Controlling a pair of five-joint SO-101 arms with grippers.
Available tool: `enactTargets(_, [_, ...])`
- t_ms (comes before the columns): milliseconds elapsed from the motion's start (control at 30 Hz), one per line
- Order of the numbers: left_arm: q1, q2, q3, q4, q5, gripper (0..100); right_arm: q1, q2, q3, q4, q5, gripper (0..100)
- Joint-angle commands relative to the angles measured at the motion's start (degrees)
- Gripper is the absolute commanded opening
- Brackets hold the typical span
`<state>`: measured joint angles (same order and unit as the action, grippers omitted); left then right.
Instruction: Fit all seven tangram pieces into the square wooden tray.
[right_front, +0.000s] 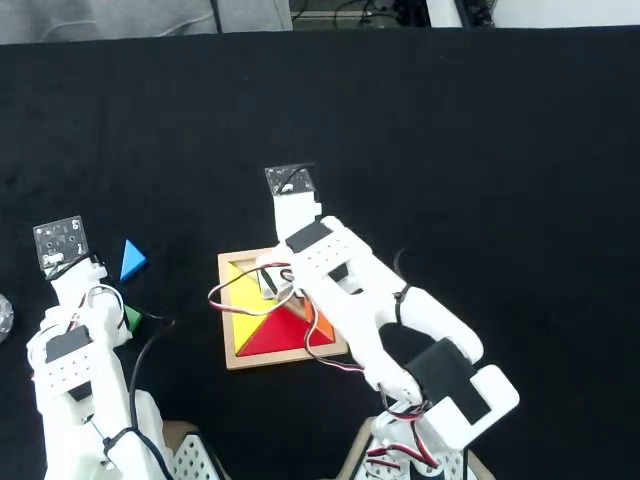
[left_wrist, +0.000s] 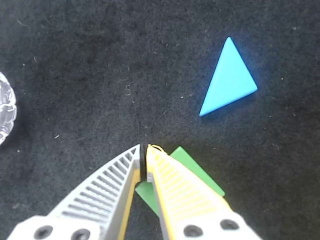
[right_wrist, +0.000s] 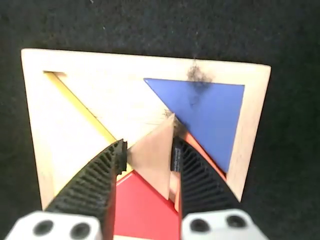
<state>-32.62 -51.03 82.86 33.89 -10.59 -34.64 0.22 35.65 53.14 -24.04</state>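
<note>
A tan triangle is being pinched in the right claw above the square wooden tray, in which a blue triangle, a yellow piece and a red piece are lying. The left claw is being held pressed together over a green piece on the black desk, and 1 light blue triangle is lying near it, apart
</note>
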Motion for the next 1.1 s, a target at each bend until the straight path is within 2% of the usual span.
enactTargets(0, [0.75, -0.70, -2.42, 0.09, -0.26, 3, -0.26, -3.30, -0.13, -0.44, -0.79, 3.7])
enactTargets(67, [0.75, -0.70, -2.42, 0.09, -0.26, 3, -0.44, -3.30, -0.04, -0.35, -0.79, 6.4])
enactTargets(233, [0.75, -0.70, -2.42, 0.09, -0.26, 3, -0.79, -3.30, 0.40, 1.93, -1.67, 24.5])
enactTargets(300, [0.75, -0.70, -2.42, 0.09, -0.26, 3, -1.58, -3.38, 0.40, 2.20, -2.11, 27.2])
enactTargets(433, [1.27, -0.70, -2.42, 0.09, -0.26, 3, -2.81, -6.37, 0.31, 2.20, -2.02, 22.0])
enactTargets(633, [1.27, -0.70, -2.42, 0.09, -0.26, 3, -1.05, -20.35, 0.92, 4.66, -1.93, 9.6])
enactTargets(733, [1.27, -0.70, -2.42, 0.09, -0.26, 3, 0.79, -23.78, 1.36, 0.88, 0.62, 5.4])
enactTargets(933, [1.27, -0.70, -2.42, 0.09, -0.26, 3, 4.04, -15.34, 1.89, -6.24, 14.42, 1.1])
enactTargets(1067, [1.27, -0.70, -2.42, 0.09, -0.26, 3, 6.42, -6.81, -1.19, -6.42, 15.38, 1.1])
